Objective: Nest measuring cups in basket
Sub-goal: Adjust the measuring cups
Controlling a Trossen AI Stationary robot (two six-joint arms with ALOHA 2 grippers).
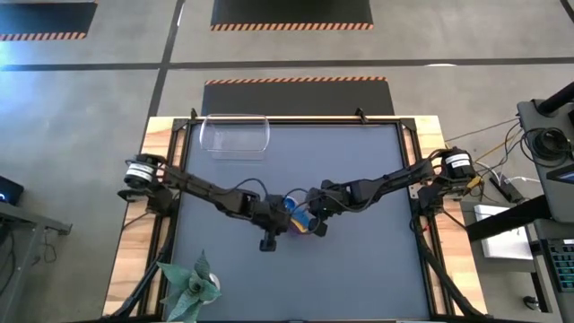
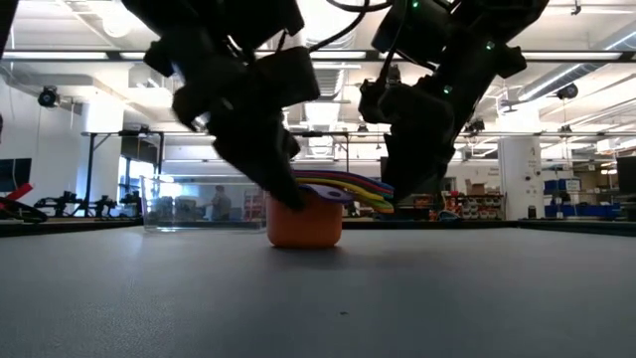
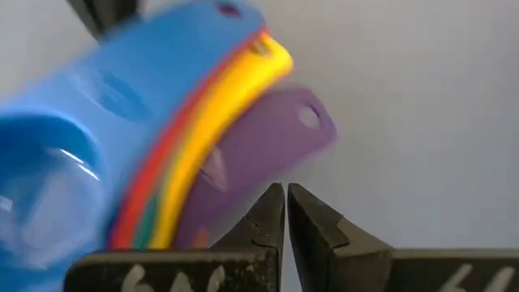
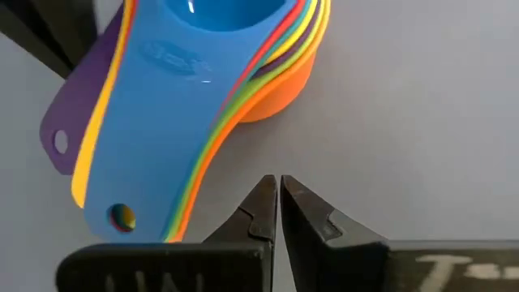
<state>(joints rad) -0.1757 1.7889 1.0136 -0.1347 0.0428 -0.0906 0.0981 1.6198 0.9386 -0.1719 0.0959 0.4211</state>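
Observation:
The measuring cups (image 1: 300,218) sit nested in one stack at the table's middle. The orange one (image 2: 304,223) is at the bottom, standing on its base, and the blue one (image 4: 212,32) is on top. Their handles (image 2: 348,186) fan out to one side. My left gripper (image 3: 285,193) is shut, with its tips close to the purple handle (image 3: 276,138). My right gripper (image 4: 277,183) is shut too and hovers over bare table just off the handles' edge, touching nothing. The clear basket (image 1: 235,136) stands at the far edge, left of centre. My left gripper has its shut fingertips (image 3: 272,203) right beside the purple handle (image 3: 243,174) of the stack. In the low view its dark finger (image 2: 283,194) overlaps the orange cup's rim. Whether it touches the stack, I cannot tell. The stack stands upright on the table.
A green plant-like object (image 1: 190,285) lies at the near left corner. Both arms reach in from the sides and meet at the middle, crowding the stack. The grey mat (image 1: 359,278) is bare toward the near right and between the stack and the basket.

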